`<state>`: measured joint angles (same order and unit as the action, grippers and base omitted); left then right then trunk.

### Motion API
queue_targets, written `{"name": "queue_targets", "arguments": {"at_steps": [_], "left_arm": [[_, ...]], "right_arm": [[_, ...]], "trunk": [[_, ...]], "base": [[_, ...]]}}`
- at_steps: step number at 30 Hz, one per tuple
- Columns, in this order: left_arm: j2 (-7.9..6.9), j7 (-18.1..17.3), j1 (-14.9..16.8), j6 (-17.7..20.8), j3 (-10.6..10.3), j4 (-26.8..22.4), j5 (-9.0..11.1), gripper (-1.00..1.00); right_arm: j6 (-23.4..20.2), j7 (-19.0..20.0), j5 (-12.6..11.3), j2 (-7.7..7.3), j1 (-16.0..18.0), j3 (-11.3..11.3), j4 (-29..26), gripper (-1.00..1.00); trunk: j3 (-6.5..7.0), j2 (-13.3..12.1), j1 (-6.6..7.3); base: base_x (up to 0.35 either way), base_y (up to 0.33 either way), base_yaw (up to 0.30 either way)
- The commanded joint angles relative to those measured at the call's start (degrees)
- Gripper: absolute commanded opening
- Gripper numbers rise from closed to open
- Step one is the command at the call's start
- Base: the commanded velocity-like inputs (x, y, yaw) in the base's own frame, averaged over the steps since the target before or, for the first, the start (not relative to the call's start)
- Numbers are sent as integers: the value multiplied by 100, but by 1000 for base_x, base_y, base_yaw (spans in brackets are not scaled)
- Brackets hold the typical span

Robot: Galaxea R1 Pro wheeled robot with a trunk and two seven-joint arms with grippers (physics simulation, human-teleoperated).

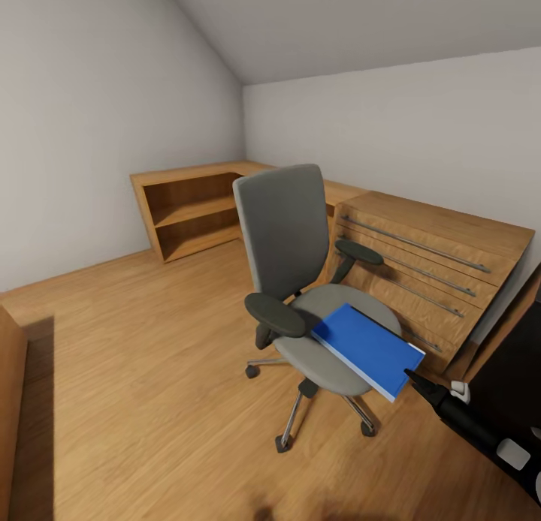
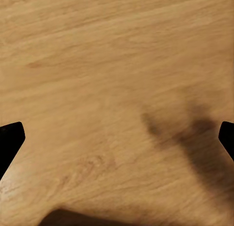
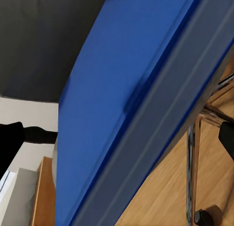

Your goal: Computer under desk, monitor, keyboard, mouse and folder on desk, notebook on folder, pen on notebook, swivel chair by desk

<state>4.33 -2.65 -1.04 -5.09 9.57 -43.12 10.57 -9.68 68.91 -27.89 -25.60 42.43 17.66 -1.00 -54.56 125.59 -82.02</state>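
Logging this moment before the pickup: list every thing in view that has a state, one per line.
Grey upholstered swivel chair: upright on the wooden floor, castors down.
Flat bright blue folder: lying on the chair seat, one corner overhanging the front edge.
Right end effector: at the folder's overhanging corner, fingers spread, not gripping.
Left end effector: open over bare floor.
Wooden drawer unit: drawers closed.

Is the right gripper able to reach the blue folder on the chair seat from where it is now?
Probably yes. The right gripper is right at the near corner of the folder, which overhangs the swivel chair seat, and nothing stands between them. Its fingers look spread.
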Motion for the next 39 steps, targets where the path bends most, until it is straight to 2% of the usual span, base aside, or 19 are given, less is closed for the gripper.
{"name": "queue_targets", "arguments": {"at_steps": [1, 9, 39], "left_arm": [[5, -27, -1, -1, 14, -5, 53, 100], [6, -25, -1, -1, 11, -7, 53, 100], [-2, -25, -1, -1, 19, -12, 56, 100]], "right_arm": [[-60, 18, 20, -2, 2, 45, 2, 100], [-60, 17, 20, -6, 2, 45, 3, 100], [-52, -12, 20, 2, 2, 45, 1, 100]], "trunk": [[-4, 2, 1], [-148, 323, -175], [-148, 323, -175]], "base": [[0, 1, 0], [0, 0, 0], [17, 15, 0]]}}
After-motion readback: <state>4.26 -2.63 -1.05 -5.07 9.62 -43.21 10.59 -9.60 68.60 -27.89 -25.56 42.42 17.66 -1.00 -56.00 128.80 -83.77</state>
